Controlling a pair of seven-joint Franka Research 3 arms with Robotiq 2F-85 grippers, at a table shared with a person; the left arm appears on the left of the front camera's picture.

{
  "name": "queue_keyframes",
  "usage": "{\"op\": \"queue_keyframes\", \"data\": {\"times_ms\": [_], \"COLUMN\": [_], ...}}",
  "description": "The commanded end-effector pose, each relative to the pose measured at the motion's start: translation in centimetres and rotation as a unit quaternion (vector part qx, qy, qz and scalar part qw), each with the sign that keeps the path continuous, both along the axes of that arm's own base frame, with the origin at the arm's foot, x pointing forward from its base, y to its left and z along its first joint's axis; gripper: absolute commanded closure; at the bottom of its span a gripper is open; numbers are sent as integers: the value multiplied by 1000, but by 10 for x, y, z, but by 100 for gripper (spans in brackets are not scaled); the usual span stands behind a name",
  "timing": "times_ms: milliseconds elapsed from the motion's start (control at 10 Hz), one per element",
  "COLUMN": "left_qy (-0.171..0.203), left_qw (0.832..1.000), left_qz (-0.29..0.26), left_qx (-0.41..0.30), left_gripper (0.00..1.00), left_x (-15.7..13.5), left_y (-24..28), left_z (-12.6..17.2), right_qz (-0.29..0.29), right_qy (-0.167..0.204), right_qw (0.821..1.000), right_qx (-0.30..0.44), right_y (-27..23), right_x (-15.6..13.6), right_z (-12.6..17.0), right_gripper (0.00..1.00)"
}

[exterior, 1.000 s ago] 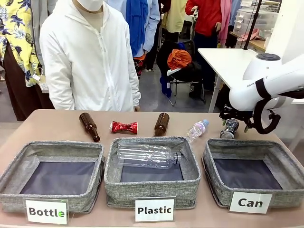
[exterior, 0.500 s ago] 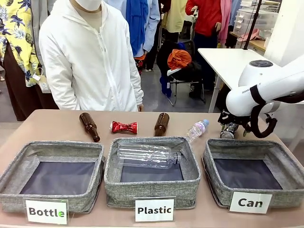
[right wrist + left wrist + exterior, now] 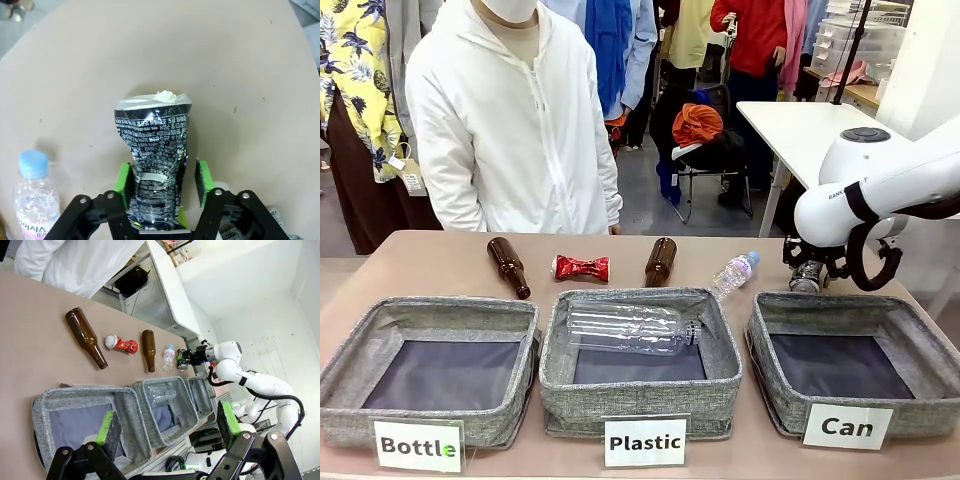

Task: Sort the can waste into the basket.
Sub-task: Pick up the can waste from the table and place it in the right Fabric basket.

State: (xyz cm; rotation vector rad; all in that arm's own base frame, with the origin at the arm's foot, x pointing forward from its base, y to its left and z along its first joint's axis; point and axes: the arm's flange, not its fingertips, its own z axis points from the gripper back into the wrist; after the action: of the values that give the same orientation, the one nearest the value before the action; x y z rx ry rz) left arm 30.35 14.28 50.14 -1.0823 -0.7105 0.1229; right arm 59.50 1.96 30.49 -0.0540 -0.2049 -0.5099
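Observation:
A dark silver-black crushed can (image 3: 152, 165) lies on the tan table just behind the grey "Can" basket (image 3: 772, 385). My right gripper (image 3: 161, 176) is down over this can, its green pads (image 3: 123, 182) at both sides of the lower half, closing on it. From the front, the gripper (image 3: 808, 268) hides the upper part of that can (image 3: 806, 280). The red crushed can (image 3: 580, 267) lies at the table's far side, between two brown bottles. My left gripper (image 3: 167, 427) hangs open and empty, high above the left baskets.
Two brown glass bottles (image 3: 508, 266) (image 3: 660, 261) and a small clear bottle (image 3: 733, 273) lie along the far side. The "Plastic" basket (image 3: 640, 400) holds a large clear bottle; the "Bottle" basket (image 3: 430, 415) stands at left. A person in white stands across the table.
My right arm has shifted slightly left and settled lower over the dark can, and its jaws have come in toward the can's sides. Nothing else has moved.

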Motion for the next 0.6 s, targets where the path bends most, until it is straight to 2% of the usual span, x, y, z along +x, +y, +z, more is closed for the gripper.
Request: {"op": "queue_keyframes", "data": {"times_ms": [0, 500], "left_qy": [-15, -15], "left_qw": [1000, 1000], "left_qz": [-3, -3], "left_qx": [-3, -3], "left_gripper": [0, 0], "left_x": [2, 2], "left_y": [0, 0], "left_z": [-1, -1], "right_qz": [-1, 5], "right_qy": [-10, -22], "right_qw": [1000, 1000], "right_qx": [-18, -20], "right_y": [1, 2], "right_x": [2, 0], "right_z": [0, 5], "right_gripper": [100, 100]}}
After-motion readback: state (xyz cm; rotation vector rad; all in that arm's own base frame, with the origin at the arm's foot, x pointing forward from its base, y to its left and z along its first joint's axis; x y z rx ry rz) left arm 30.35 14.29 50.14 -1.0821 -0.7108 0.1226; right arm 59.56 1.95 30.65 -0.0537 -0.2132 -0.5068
